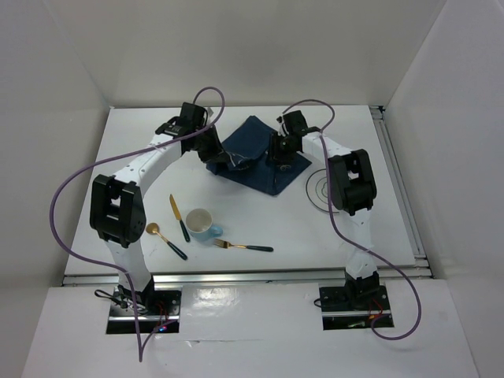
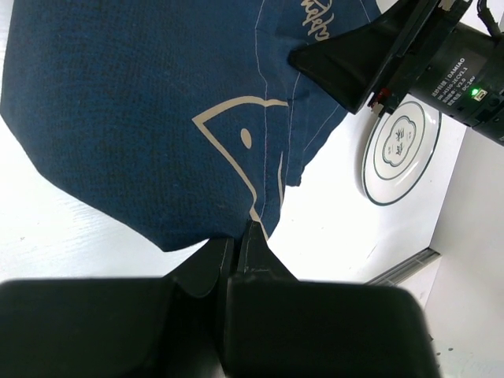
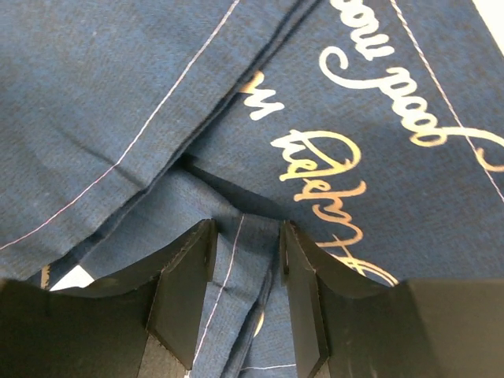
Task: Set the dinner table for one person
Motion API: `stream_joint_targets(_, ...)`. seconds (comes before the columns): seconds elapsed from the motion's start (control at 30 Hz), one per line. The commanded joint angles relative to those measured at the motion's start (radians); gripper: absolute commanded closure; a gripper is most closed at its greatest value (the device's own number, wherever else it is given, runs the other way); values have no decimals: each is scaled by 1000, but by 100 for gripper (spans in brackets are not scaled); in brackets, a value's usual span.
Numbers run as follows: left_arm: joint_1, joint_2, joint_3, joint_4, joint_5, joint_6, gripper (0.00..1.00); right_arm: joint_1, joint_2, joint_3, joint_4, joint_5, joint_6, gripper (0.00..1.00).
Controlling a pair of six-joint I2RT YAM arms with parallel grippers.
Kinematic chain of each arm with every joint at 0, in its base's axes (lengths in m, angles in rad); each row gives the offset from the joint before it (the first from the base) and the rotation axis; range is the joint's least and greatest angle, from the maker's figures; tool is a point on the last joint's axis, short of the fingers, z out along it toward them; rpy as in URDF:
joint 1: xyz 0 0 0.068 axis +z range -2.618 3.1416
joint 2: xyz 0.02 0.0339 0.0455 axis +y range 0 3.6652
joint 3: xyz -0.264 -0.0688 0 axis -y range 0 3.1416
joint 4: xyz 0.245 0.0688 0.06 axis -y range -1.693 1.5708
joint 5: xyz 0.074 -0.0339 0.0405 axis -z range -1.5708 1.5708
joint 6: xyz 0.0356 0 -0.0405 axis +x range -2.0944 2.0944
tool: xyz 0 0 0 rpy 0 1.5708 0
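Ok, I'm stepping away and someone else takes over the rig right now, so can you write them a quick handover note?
Left gripper: shut on the edge of the placemat.
Right gripper: jaws apart astride a fold of the same placemat, not clamped.
The placemat is rumpled and folded over at the far middle of the table, not flat.
Plate: on the table, right of the placemat, nothing on it.
Cup, knife, spoon, fork: loose near the front, left of middle.
Done: nothing set in place.
Left: flatten the placemat, then arrange plate, cup and cutlery.

Navy placemat (image 2: pixel 142 118) in left gripper (image 2: pixel 239 239)
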Motion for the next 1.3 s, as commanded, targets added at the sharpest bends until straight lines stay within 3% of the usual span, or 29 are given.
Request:
stream_joint_targets(0.0,12,-11,42,8,24,-16,100,-4,21,8,49,-44,-31,52)
stream_joint_targets(0.17,22,-11,42,8,35,-16,100,-4,24,31,15,60,-31,47)
stream_joint_targets(0.27,22,-11,42,-1,35,-16,100,8,13,19,24,183,-51,17)
stream_joint_targets(0.37,31,-11,42,-1,35,-7,100,32,13,43,10,286,-96,16)
stream_joint_targets(0.63,49,-11,52,-10,35,-7,100,82,41,82,36,314,-205,20)
stream_joint_targets(0.77,49,-11,52,-10,35,-7,100,82,51,89,46,257,-234,21)
stream_joint_targets(0.9,58,-11,62,-21,35,-7,100,82,61,74,58,145,-254,28)
stream_joint_targets(1.0,68,-11,62,-21,35,2,100,82,36,51,70,87,-263,39)
stream_joint_targets(1.03,68,-11,62,-21,35,2,100,82,25,36,81,86,-263,47)
stream_joint_targets(1.07,68,-11,62,-21,35,2,100,82,12,26,81,86,-263,62)
stream_joint_targets(1.13,77,-11,62,-21,46,2,100,72,-2,8,101,86,-245,75)
stream_joint_targets(1.17,77,-11,62,-21,46,2,100,72,-18,-6,101,96,-245,86)
stream_joint_targets(1.23,77,-11,62,-21,46,2,100,63,-31,-6,101,106,-223,100)
stream_joint_targets(1.27,77,-11,62,-21,46,2,100,63,-45,-6,101,106,-223,100)
